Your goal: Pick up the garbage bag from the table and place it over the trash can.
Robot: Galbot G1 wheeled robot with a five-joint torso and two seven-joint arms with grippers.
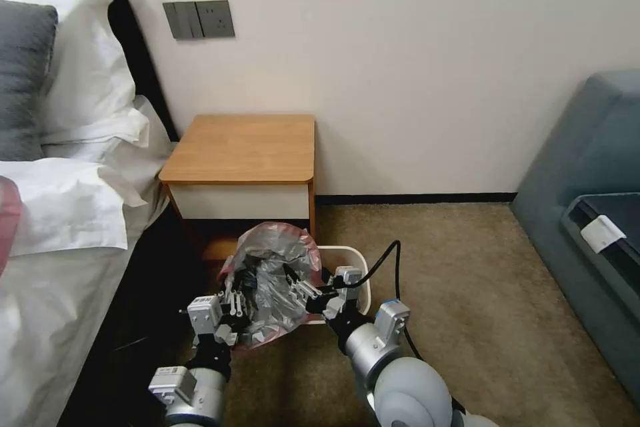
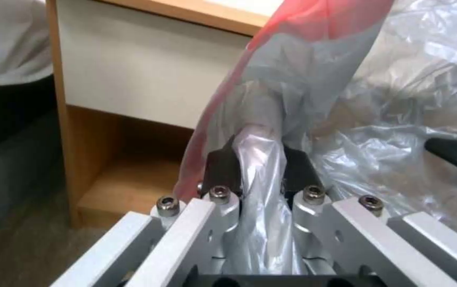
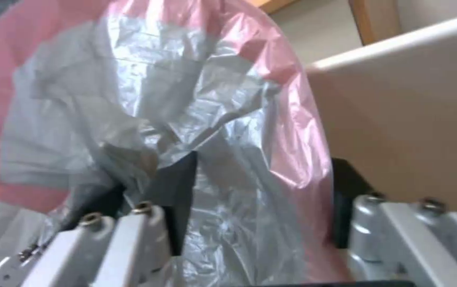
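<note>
you have the bag [image 1: 277, 267] off the tabletop [image 1: 243, 147] and hanging low in the middle of the head frame, right in front of the nightstand's lower shelf and over the left part of the bin [image 1: 350, 273], whose white rim shows just to the bag's right.

your left claw [image 1: 233, 310] sits at the lower left of the bag. in the left wrist view its dark pads [image 2: 223, 163] are pinched tight on a bunched fold of grey plastic just inside the pink rim, so that claw is closed on the bag.

your right claw [image 1: 300, 287] comes in from the lower right. in the right wrist view its jaws stand fairly wide, with plastic draped between and over them and one pad [image 3: 178, 187] pressed into the film. it is closing to pinch the rim, one finger inside the bag and one outside, though you can't be sure how firm that hold will be.

holding the rim at two opposite spots will keep the mouth open, which you need to stretch it round the bin. the bag sits left of the bin's centre, so the mouth isn't yet seated over the rim.
</note>
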